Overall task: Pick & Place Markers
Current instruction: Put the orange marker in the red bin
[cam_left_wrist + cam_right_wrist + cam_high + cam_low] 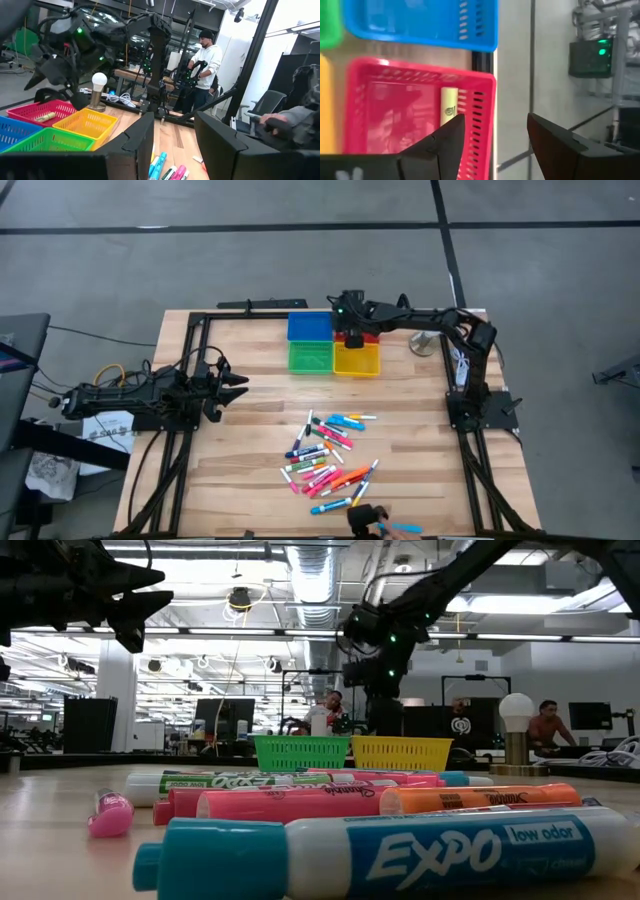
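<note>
Several markers (330, 455) with coloured caps lie in a loose pile on the wooden table toward its near edge; in the low view they fill the foreground (330, 802). One marker (449, 105) lies inside the red basket (385, 105). My right gripper (495, 132) hangs open above that basket's edge, at the table's far middle (352, 332), with nothing between its fingers. Off by the table's left edge, my left gripper (232, 385) is open and clear of everything; its wrist view shows an empty gap (175, 140).
Blue (310, 326), green (310, 357) and yellow (357, 360) baskets adjoin the red one. A lamp with a white bulb (425, 343) stands to their right. Black rails (190, 380) frame the table. A dark object (368, 518) sits at the near edge. People stand beyond the table.
</note>
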### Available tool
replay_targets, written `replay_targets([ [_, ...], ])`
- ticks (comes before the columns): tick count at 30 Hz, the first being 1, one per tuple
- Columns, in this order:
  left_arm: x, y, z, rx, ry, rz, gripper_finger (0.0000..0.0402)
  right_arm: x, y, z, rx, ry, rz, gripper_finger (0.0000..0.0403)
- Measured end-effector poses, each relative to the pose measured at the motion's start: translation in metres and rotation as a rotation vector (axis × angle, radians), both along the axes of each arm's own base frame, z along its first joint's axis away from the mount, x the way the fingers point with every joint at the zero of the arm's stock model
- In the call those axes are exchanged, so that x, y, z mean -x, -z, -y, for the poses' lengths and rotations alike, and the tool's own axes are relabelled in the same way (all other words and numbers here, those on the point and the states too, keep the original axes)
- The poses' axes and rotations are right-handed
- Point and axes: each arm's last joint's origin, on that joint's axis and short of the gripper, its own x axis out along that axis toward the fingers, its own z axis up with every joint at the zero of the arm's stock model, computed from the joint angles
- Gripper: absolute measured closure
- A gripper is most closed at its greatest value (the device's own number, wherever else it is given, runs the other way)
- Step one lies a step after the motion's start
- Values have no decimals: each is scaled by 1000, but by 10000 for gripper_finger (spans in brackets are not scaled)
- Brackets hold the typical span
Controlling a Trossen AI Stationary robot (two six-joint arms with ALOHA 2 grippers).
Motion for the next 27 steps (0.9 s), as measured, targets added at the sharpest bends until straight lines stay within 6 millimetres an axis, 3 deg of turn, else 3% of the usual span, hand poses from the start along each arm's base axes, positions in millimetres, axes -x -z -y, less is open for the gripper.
replay_targets([
  [8, 0, 0, 0, 0, 1, -1, 260, -18, -57, -52, -42, -66, 59, 195],
  [17, -2, 2, 0, 1, 0, -23, 260, 8, -113, -140, -304, -98, 203, 195],
  [21, -2, 2, 0, 1, 0, -27, 260, 23, -127, -180, -426, -84, 232, 195],
  [27, -3, 3, 0, 2, 1, -39, 260, 36, -131, -242, -574, -120, 209, 195],
])
